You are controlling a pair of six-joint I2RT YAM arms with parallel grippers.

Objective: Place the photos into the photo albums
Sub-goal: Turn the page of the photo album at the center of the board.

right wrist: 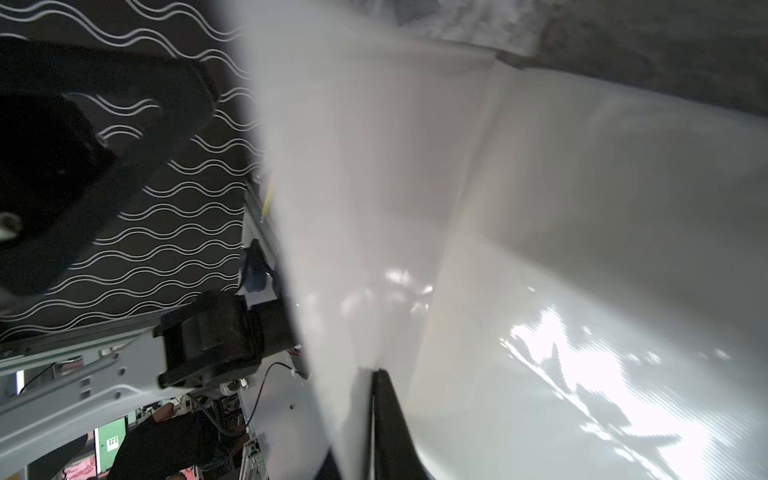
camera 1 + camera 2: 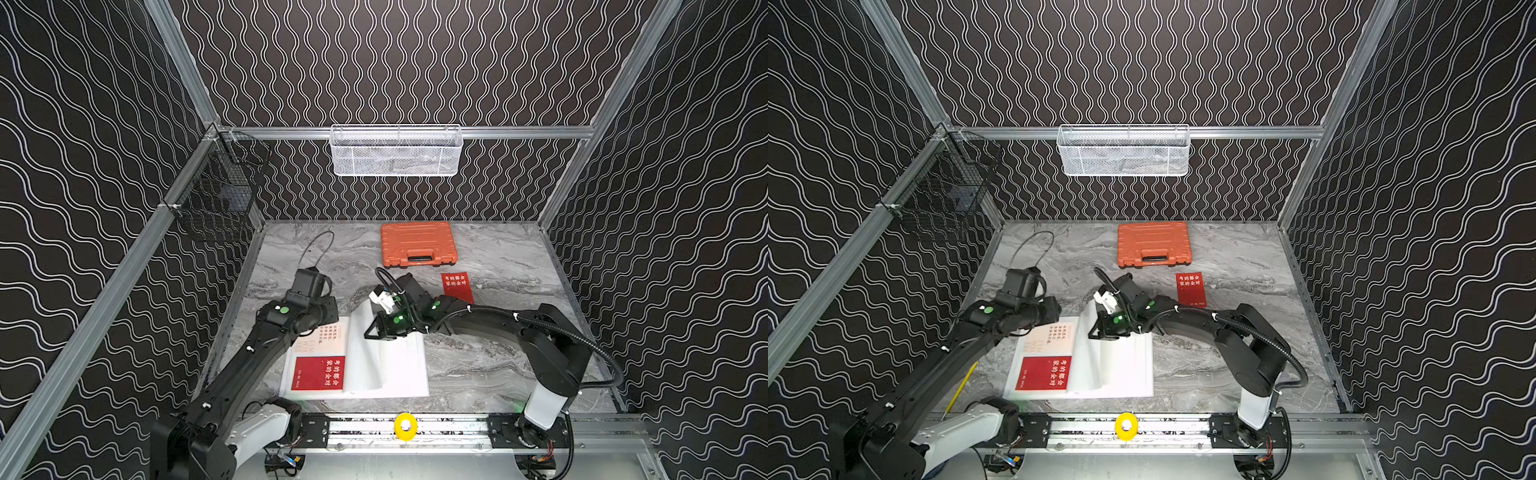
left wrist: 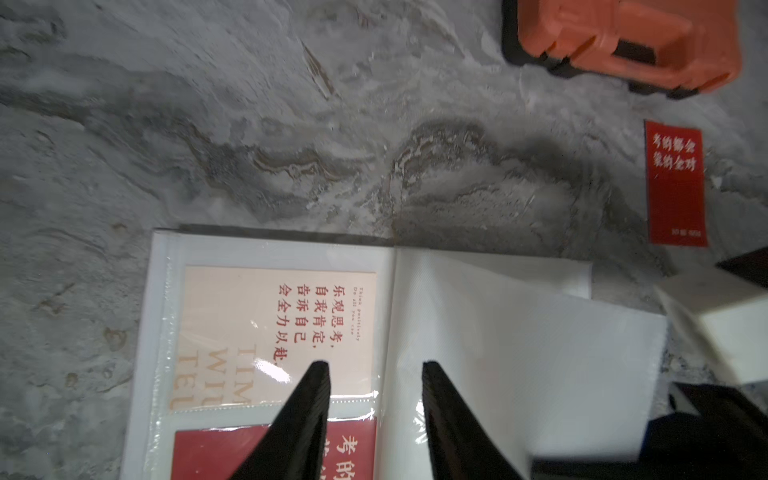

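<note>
While the photo album [image 2: 401, 376] lies open and flat on the marbled table [image 2: 498, 353], its pages are not all at rest. One lifted page [image 2: 365, 357] stands up from the album's spine, curling, with its upper edge off the album's right-hand side.

Right gripper [image 2: 369, 335]: closed on that page near its upper edge, above the album's spine. In the right wrist view one black finger [image 1: 388, 424] lies against the white sheet [image 1: 374, 187]; the opposite finger is hidden behind it.

Left gripper [image 3: 374, 365]: positioned above the album's left-hand page, close to the spine. Jaws stand at a moderate gap with nothing between them. The tips do not touch the sleeve.

Items found within the album, left-hand page, under clear sleeves:
- cream card [image 3: 270, 324] with red characters, in the pocket at the album's far end; visible in both top views [image 2: 1050, 338].
- red card [image 2: 320, 372] with white characters, in the pocket at the album's near end, just beside the cream one.

Item found outside the album:
- loose red card [image 2: 457, 286], flat on the table beyond the album's far right corner, apart from it; confirmed in the left wrist view [image 3: 675, 183].

Other: an orange case [image 2: 417, 243], closed, lies well beyond the album's far edge, past the loose card.

The album's right-hand page shows plain white where visible.
</note>
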